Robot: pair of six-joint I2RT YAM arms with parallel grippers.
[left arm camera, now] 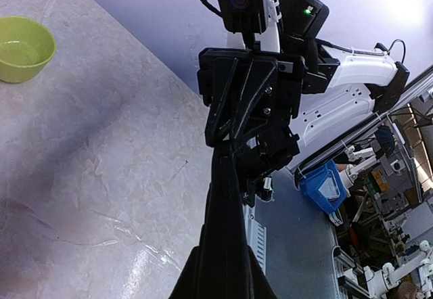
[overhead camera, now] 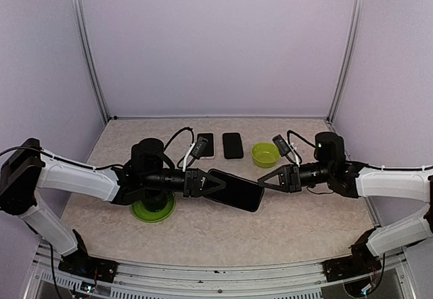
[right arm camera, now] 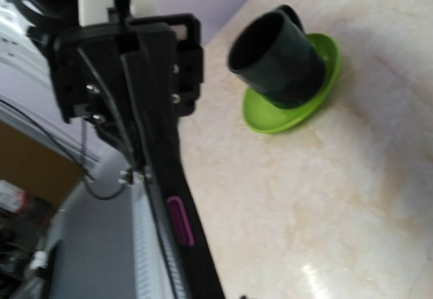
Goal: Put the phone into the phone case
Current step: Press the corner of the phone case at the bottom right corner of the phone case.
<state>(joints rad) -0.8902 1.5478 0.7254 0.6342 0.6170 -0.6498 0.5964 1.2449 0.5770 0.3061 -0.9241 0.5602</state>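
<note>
A flat black phone case point(overhead camera: 235, 189) with a purple side button point(right arm camera: 180, 221) hangs above the table's middle, held between both arms. My left gripper point(overhead camera: 223, 182) is shut on its left end, the fingers point(left arm camera: 203, 282) pressed on both faces. My right gripper point(overhead camera: 262, 185) is closed on the right end, and the left wrist view shows it point(left arm camera: 233, 133) pinching the far edge. Whether a phone sits in the case does not show. Two phone-shaped slabs lie at the back, one pale-rimmed point(overhead camera: 205, 145) and one all black point(overhead camera: 233, 145).
A green bowl point(overhead camera: 265, 155) stands behind the right gripper. A black cup point(right arm camera: 277, 59) sits on a green plate point(overhead camera: 152, 211) under the left forearm. Cables loop over both wrists. Purple walls enclose the table on three sides.
</note>
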